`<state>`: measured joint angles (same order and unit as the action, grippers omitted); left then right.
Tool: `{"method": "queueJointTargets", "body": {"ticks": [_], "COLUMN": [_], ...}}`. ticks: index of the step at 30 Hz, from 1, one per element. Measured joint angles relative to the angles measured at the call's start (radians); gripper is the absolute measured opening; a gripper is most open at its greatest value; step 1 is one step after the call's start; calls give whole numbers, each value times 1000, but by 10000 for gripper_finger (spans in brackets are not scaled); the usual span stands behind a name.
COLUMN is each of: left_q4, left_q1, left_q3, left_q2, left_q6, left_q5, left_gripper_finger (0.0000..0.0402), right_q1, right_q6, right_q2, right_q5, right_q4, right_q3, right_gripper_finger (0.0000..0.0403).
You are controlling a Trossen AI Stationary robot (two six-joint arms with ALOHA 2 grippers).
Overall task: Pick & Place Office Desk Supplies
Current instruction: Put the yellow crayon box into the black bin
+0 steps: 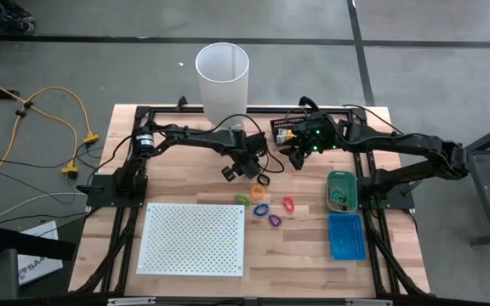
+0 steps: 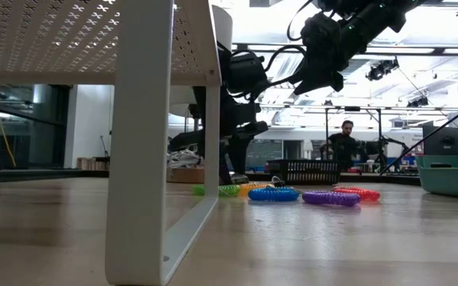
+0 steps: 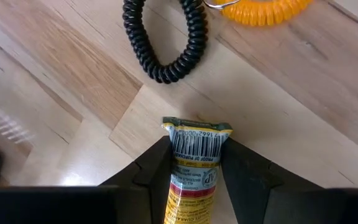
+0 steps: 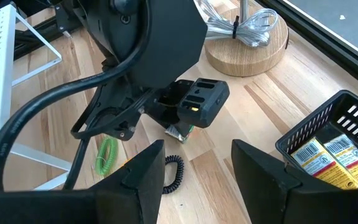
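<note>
Between the left hand [image 3: 194, 171] fingers sits one yellow packet [image 3: 191, 165], clamped; one black coil loop [image 3: 166, 43] lies just beyond.

**Bystanders on and around the table**

A tall white cylinder [image 1: 223, 78] is standing at the table's [image 1: 185, 178] far edge. A white perforated board [image 1: 192, 239] is sitting raised on legs. A yellow cable [image 1: 54, 110] is trailing across the grey floor. A person [image 2: 343, 143] is standing far behind.
</note>
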<state>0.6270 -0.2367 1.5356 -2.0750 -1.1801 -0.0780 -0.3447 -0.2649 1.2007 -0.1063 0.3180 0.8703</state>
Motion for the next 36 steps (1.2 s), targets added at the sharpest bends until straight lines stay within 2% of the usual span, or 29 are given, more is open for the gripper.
{"method": "queueJointTargets", "body": {"ticks": [14, 22, 28, 36], "left_q4": [1, 0, -10, -40], "left_q1": [68, 69, 70, 96], "left_q3": [0, 0, 0, 0], "left_q2": [63, 135, 162, 163], "left_q6": [13, 157, 191, 210], "left_q5": [25, 15, -3, 86], "left_gripper_finger": [126, 126, 126, 126], "right_q1": [0, 0, 0, 0], "right_q6": [0, 0, 0, 0], "right_q2": [0, 0, 0, 0], "right_q5": [0, 0, 0, 0], "right_q4": [0, 0, 0, -1], "right_q3": [0, 0, 0, 0], "right_gripper_finger": [173, 173, 173, 173]}}
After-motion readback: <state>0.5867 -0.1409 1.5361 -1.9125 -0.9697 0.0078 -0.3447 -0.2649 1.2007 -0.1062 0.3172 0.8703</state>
